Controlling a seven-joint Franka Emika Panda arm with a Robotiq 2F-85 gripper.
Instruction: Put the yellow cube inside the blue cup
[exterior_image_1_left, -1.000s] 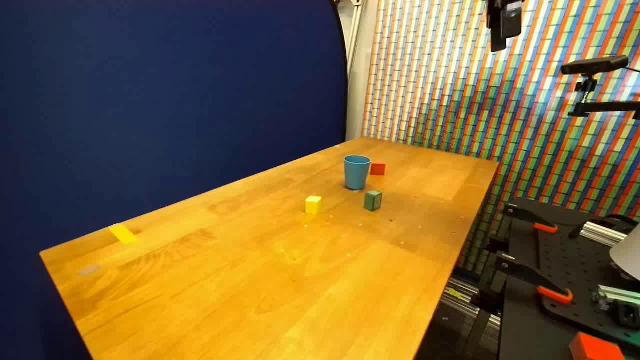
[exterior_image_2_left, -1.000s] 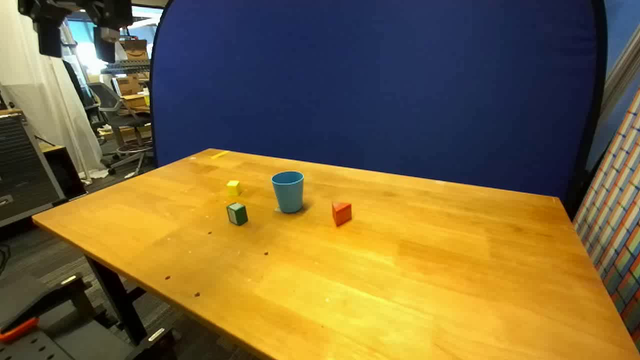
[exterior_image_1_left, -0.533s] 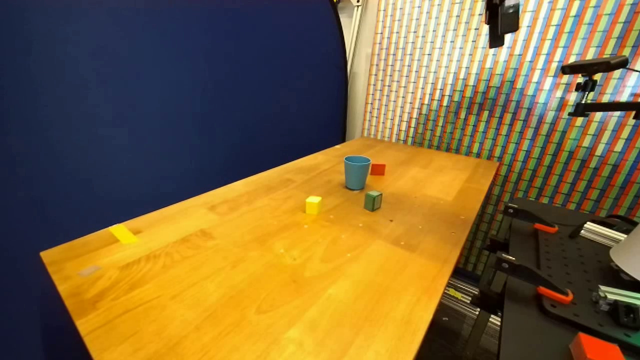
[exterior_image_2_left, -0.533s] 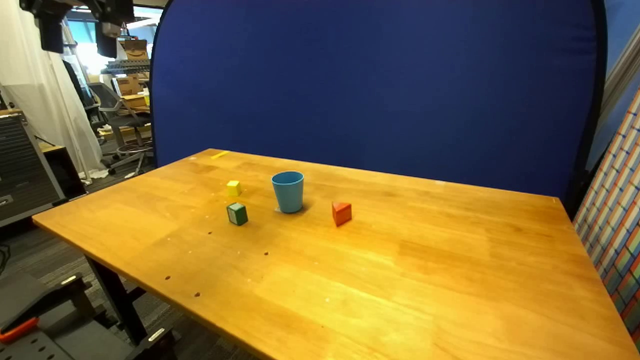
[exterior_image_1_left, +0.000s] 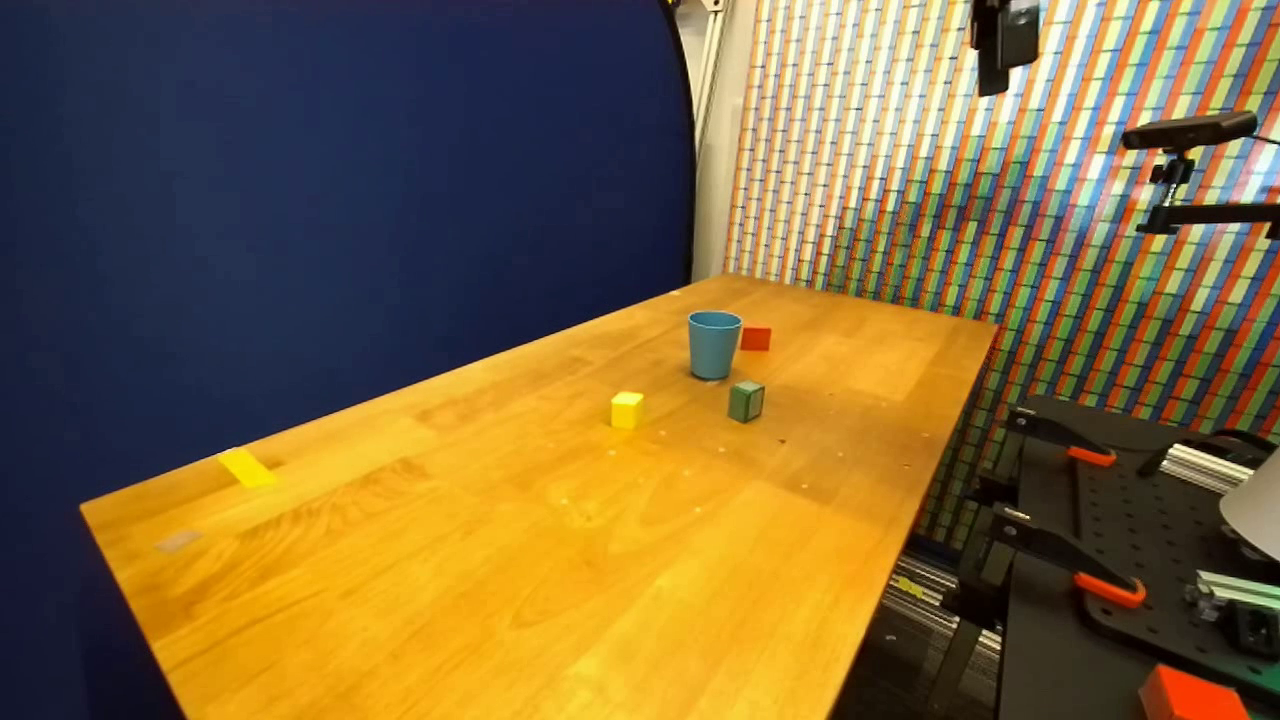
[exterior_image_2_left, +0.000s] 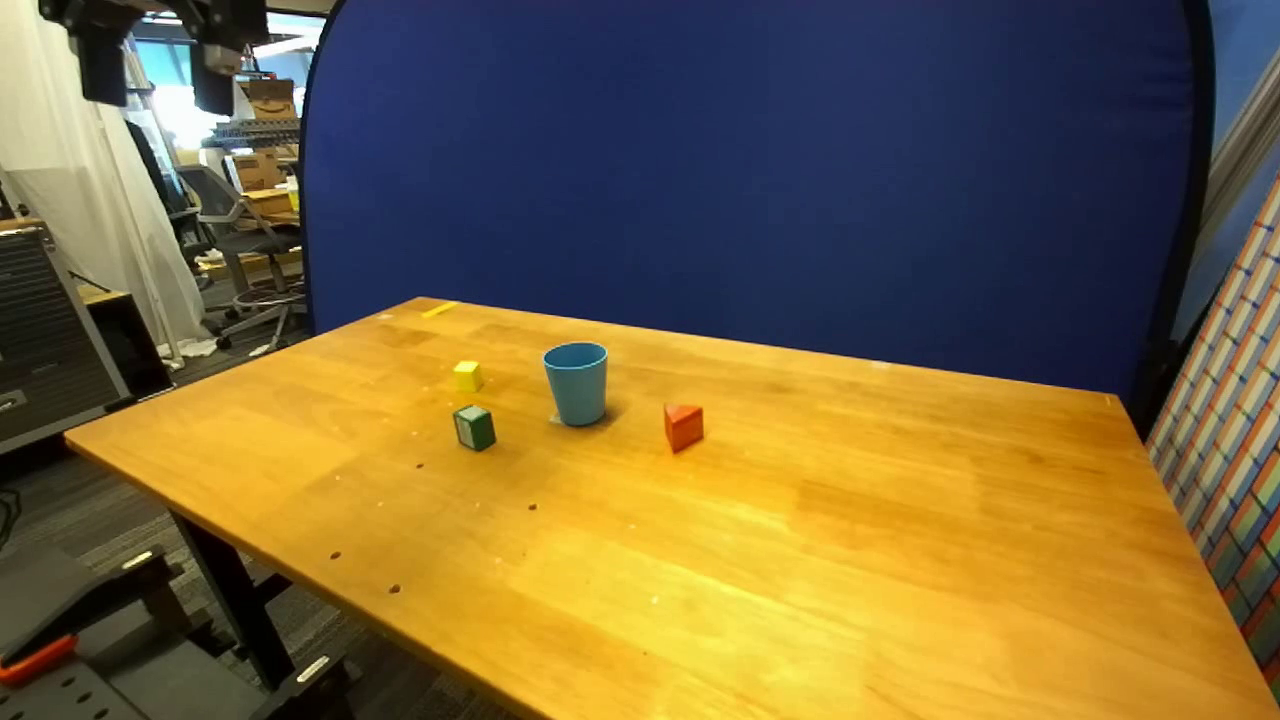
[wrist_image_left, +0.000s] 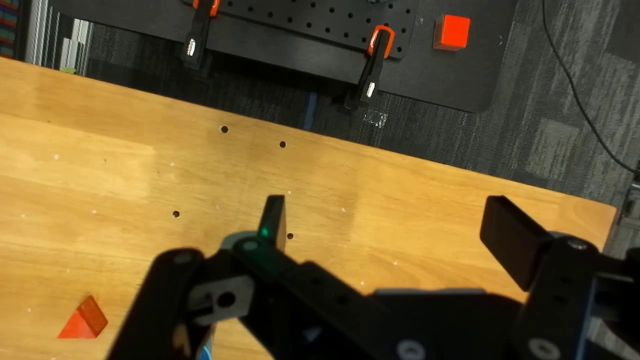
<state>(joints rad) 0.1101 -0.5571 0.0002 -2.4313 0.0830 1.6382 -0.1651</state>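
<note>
The yellow cube (exterior_image_1_left: 627, 410) sits on the wooden table, and it also shows in an exterior view (exterior_image_2_left: 467, 376). The blue cup (exterior_image_1_left: 713, 347) stands upright near it, mouth up, and shows in an exterior view (exterior_image_2_left: 577, 385) too. The cube is outside the cup, a short gap apart. My gripper (exterior_image_2_left: 157, 95) hangs high above the table, well away from both; it also shows at the top of an exterior view (exterior_image_1_left: 1004, 55). In the wrist view its fingers (wrist_image_left: 387, 222) are wide apart with nothing between them. There only a sliver of the cup (wrist_image_left: 205, 353) shows, and the cube is hidden.
A green block (exterior_image_2_left: 474, 427) lies near the cube and cup. A red wedge-shaped block (exterior_image_2_left: 684, 427) lies on the cup's other side. Flat yellow tape (exterior_image_1_left: 247, 467) is on the table (exterior_image_1_left: 520, 580). A black bench with clamps (wrist_image_left: 372, 67) and a red block (wrist_image_left: 451, 33) adjoins the table.
My gripper has risen slightly since one second ago, and holds still over the last half second. The cube, the cup and the blocks have not moved.
</note>
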